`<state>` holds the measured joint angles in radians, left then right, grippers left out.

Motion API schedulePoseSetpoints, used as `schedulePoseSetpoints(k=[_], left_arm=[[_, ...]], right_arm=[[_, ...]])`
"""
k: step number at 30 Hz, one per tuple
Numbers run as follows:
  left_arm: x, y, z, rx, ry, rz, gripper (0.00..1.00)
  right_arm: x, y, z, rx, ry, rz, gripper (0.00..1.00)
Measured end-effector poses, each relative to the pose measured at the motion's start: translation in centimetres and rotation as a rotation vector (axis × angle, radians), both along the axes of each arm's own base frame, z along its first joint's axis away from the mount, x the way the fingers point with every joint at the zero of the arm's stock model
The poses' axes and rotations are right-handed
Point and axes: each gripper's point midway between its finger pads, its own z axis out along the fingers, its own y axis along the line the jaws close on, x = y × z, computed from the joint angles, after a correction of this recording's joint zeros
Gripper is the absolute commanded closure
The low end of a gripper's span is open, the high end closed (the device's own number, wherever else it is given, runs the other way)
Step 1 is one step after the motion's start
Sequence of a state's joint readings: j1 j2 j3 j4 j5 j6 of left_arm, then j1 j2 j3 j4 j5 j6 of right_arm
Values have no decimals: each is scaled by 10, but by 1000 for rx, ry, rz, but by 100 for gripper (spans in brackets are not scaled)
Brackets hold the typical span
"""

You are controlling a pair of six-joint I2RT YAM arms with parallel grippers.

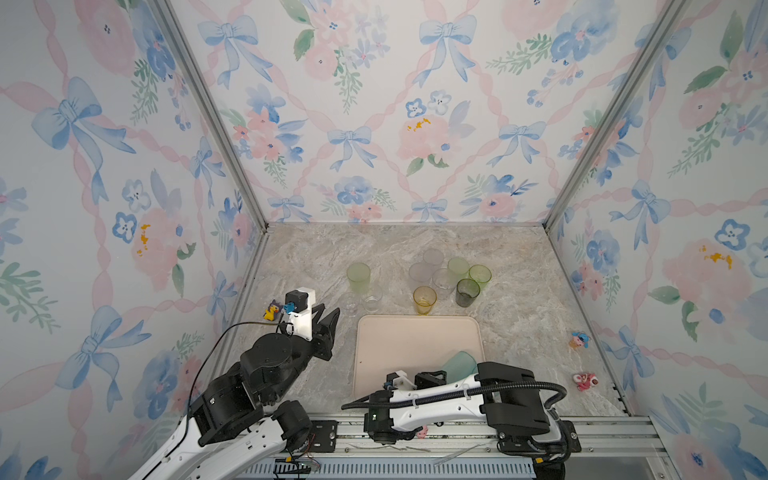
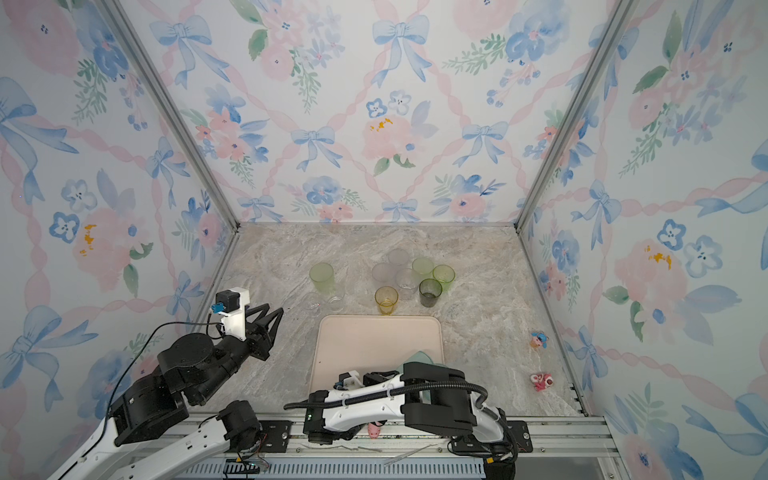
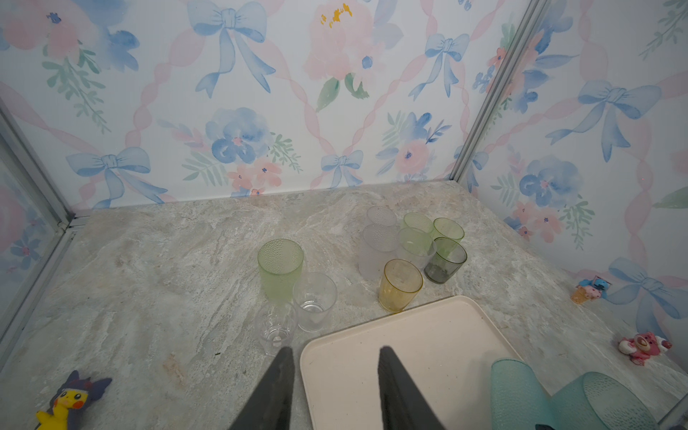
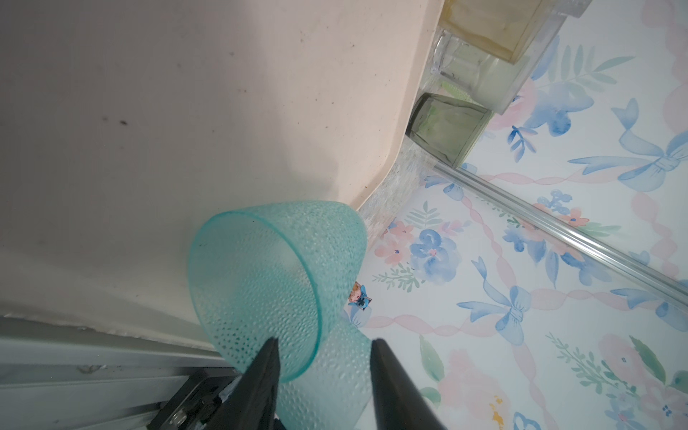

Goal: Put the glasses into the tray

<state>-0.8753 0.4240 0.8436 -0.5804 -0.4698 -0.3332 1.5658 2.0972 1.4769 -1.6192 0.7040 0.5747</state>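
A teal glass (image 4: 335, 391) at the tray's (image 4: 186, 111) near right corner is being straddled by the right claw (image 4: 324, 342) — whether clamped cannot be told — the parted, empty left claw (image 3: 335, 350) being poised farther off

A grey-beige marble-patterned tabletop (image 1: 316, 257) forms the floor of a small booth, lit softly and evenly, with only faint shadows on it. Behind it rises a back wall (image 1: 395, 104) papered in white with watercolour blue bows, crossing pink ribbons and pink and blue flowers; the same paper covers the left side wall (image 1: 104, 187) and the right side wall (image 1: 685, 208) flanking the tabletop. Silver aluminium posts (image 1: 216, 120) stand at the tabletop's two far corners, and a silver slotted aluminium rail (image 1: 602, 432) runs along its near edge.
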Motion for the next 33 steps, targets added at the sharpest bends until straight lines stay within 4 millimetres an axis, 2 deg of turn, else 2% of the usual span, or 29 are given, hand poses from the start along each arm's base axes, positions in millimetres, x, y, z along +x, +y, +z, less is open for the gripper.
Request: schedulePoseSetpoints(k=[16,25,28,33], left_arm=[[-2,11,1,18,-17,29,59],[-3,15,0,27,-17,41,59],[-3,15,-2,36,-14,41,59],[-4,16,-3,41,-11,43,59]], right_arm=[[9,-8,-11,-113,26,24,66],[16,-10,-21,-174,21,51,80],[21,-10,-21,-191,10,66,91],[31,-9,-16,-229,-15,94,94]])
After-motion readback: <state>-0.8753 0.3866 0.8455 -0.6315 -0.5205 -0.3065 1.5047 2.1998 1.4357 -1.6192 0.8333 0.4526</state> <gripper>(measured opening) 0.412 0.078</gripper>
